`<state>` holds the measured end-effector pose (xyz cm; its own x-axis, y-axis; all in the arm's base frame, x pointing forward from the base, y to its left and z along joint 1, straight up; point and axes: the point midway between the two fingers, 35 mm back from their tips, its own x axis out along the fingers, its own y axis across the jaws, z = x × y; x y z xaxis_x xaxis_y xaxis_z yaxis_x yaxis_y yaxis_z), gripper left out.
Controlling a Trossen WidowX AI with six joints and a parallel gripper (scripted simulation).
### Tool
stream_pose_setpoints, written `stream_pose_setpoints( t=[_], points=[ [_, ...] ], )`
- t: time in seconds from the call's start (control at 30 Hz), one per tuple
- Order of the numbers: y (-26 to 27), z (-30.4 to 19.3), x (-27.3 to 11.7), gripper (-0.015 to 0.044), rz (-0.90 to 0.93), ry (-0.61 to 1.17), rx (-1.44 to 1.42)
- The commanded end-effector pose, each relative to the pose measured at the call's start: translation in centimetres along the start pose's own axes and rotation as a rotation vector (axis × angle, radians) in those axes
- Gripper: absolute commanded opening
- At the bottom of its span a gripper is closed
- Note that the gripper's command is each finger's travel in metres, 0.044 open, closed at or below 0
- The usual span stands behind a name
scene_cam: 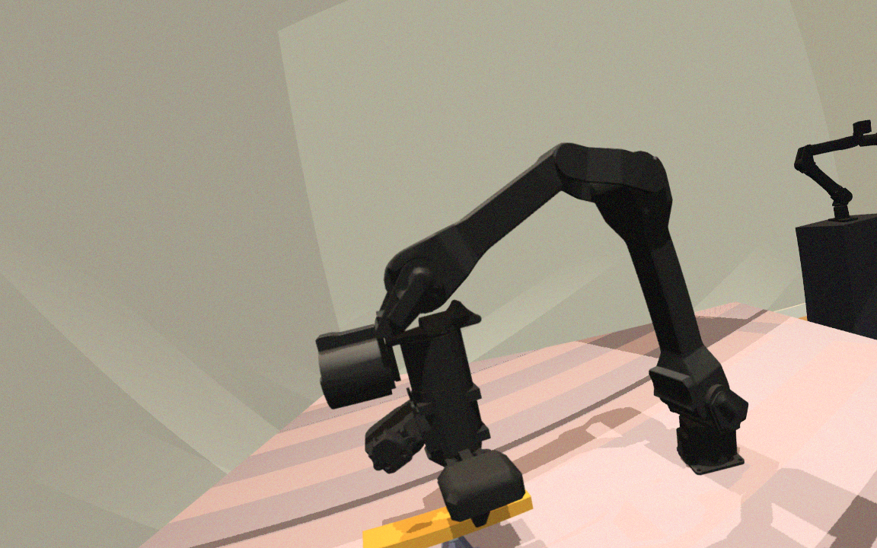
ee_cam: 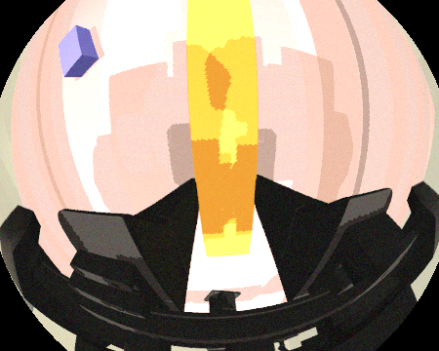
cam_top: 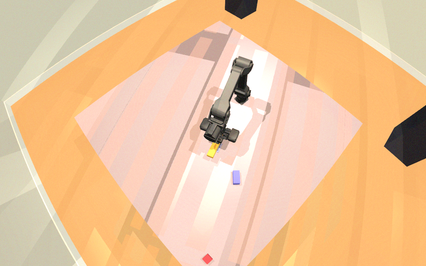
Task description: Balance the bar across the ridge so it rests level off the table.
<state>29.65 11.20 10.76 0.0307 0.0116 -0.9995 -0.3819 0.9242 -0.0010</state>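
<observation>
the end effector grips the yellow bar over the ridge; levelling it there, if needed, and letting go remain

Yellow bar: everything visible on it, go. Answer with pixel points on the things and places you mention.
The bar (cam_top: 212,152) (scene_cam: 407,531) (ee_cam: 222,102) is a long, plain, flat-faced block, matte yellow with orange shadow patches. The jaws grip it across its width, off-centre, near one end. It sits above the bluish ridge (cam_top: 219,148) (scene_cam: 455,543); contact and exact level can't be told.
</observation>
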Motion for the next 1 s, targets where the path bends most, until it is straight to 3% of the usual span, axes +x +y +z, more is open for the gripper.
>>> stream_pose_setpoints(
  t=[0.0, 0.2, 0.43, 0.97],
  points=[
    [0.0, 0.0, 0.01, 0.0, 0.0, 0.0, 0.0],
    [0.0, 0.0, 0.01, 0.0, 0.0, 0.0, 0.0],
    [0.0, 0.0, 0.01, 0.0167, 0.0, 0.0, 0.0],
    [0.0, 0.0, 0.01, 0.0168, 0.0, 0.0, 0.0]
  ],
)
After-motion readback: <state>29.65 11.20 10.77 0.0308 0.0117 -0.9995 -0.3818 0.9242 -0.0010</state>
